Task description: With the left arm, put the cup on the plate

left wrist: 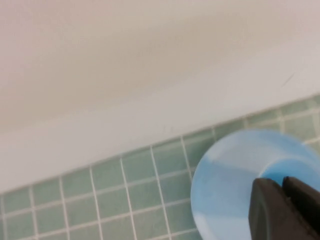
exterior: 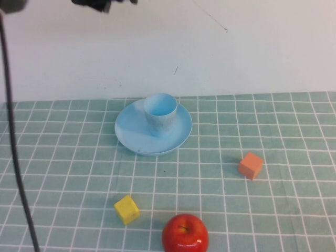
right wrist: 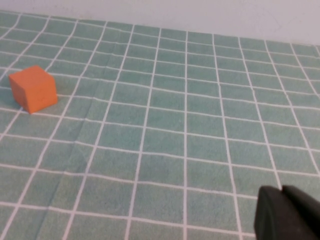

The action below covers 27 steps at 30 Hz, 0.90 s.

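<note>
**Cup upright on the plate, both pincers clenched and empty**

From the high view we see the cup [exterior: 160, 114] standing upright on the plate [exterior: 135, 137], its open mouth up. It sits a little toward the far-right part of the plate rather than dead centre, and its base rests inside the raised rim. The plate lies flat on the worktop [exterior: 73, 173], which wears a green checked cloth, close to the pale back wall [exterior: 252, 47].

Three other things lie nearer to us, all apart from the plate: an orange cube [exterior: 251, 165] off to the right, a yellow cube [exterior: 126, 209] in front, and a red apple [exterior: 185, 233] just beside the yellow cube, at the near edge.

Of the left arm we catch only a dark part at the top of the high view [exterior: 100, 4] and a thin black cable [exterior: 16, 157] running down the left side. In its wrist view the left pincer [left wrist: 283, 189] hangs above the plate [left wrist: 225, 175], its dark fingers [left wrist: 270, 210] pressed together with nothing between them.

The right pincer [right wrist: 282, 192] shows only in its own wrist view, over bare cloth, fingers likewise closed on nothing, with the orange cube [right wrist: 33, 88] well apart from it.
</note>
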### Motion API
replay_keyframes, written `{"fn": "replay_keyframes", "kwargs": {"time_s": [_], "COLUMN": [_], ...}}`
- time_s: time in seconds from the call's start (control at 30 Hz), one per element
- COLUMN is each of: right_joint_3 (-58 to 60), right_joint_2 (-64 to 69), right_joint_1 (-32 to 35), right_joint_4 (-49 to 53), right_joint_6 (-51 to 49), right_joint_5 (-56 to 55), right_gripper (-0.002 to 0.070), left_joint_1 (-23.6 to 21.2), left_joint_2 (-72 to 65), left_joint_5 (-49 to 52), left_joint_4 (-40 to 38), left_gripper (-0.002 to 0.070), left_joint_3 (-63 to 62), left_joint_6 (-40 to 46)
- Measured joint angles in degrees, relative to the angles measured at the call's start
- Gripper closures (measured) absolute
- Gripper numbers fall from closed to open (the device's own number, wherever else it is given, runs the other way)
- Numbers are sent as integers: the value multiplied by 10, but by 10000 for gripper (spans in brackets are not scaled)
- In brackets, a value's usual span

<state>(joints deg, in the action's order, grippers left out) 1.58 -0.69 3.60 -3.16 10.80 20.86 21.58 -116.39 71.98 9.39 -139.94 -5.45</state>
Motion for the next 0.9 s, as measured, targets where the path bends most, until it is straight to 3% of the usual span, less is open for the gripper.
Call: {"fn": "replay_keyframes", "kwargs": {"time_s": [0.17,0.47,0.63,0.9], "right_joint_3": [0,0,0,0], "right_joint_2": [0,0,0,0], "right_joint_1": [0,0,0,0], "right_joint_4": [0,0,0,0], "right_joint_6": [0,0,0,0], "right_joint_5": [0,0,0,0], "right_gripper": [678,678,678,678], "left_joint_1": [40,191,262,300], "left_joint_2": [120,266,316,436], "left_joint_5": [5,8,8,-105], "left_joint_4": [2,31,112,146], "left_gripper": [672,672,672,673], "left_joint_3": [-5,29,137,408], "left_joint_6": [3,7,-12,-60]}}
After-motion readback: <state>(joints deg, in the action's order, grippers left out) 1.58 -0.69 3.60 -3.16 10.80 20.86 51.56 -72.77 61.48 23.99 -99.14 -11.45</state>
